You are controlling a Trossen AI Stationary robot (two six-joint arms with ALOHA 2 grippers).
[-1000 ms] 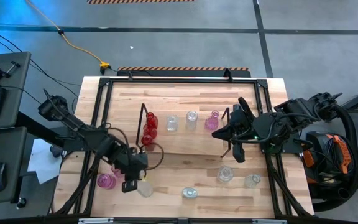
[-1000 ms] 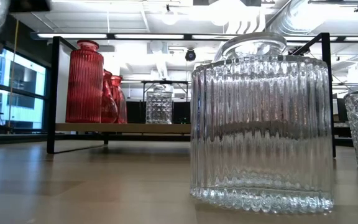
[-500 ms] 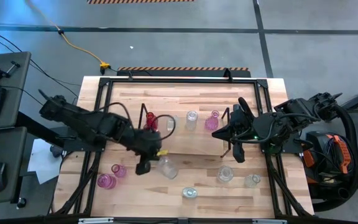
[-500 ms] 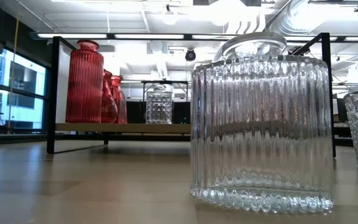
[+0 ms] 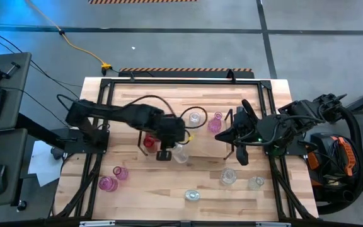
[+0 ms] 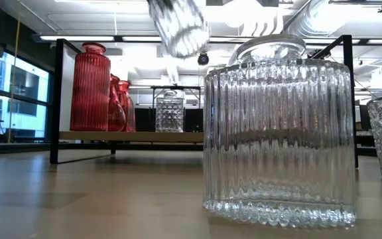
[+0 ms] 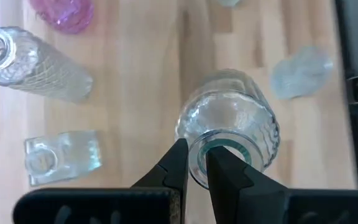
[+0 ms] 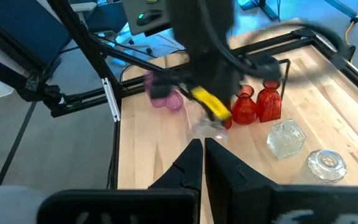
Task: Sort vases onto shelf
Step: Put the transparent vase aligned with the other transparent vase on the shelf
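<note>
My left gripper (image 5: 164, 153) hangs over the shelf's (image 5: 205, 144) near edge, shut on a clear ribbed vase (image 5: 180, 153) that shows blurred and high in the low view (image 6: 178, 26). On the shelf board (image 6: 131, 136) stand red vases (image 5: 150, 142), a clear vase (image 5: 195, 118) and a pink one (image 5: 215, 123), each on its base. My right gripper (image 5: 240, 154) waits, shut, by the shelf's right wire end. Two pink vases (image 5: 113, 178) stand on the table's near left. My left gripper holds the clear vase by the rim of its mouth (image 7: 199, 163), one finger (image 7: 221, 171) inside the opening and one (image 7: 178, 169) outside. The fingers come from above, pointing down. The vase hangs tilted below them, lifted clear of the table.
Three clear vases (image 5: 193, 196), (image 5: 229, 176), (image 5: 255, 183) stand on the table's near right; one fills the low view (image 6: 277, 133). A black metal frame (image 5: 181, 81) edges the table. Bare wood lies between the shelf and the near vases.
My left gripper has carried the clear vase from the table's near left, beside the pink vases, up and toward the far right until it hangs at the shelf's near edge. The vase has stayed lifted clear and has come into the top of the low view.
</note>
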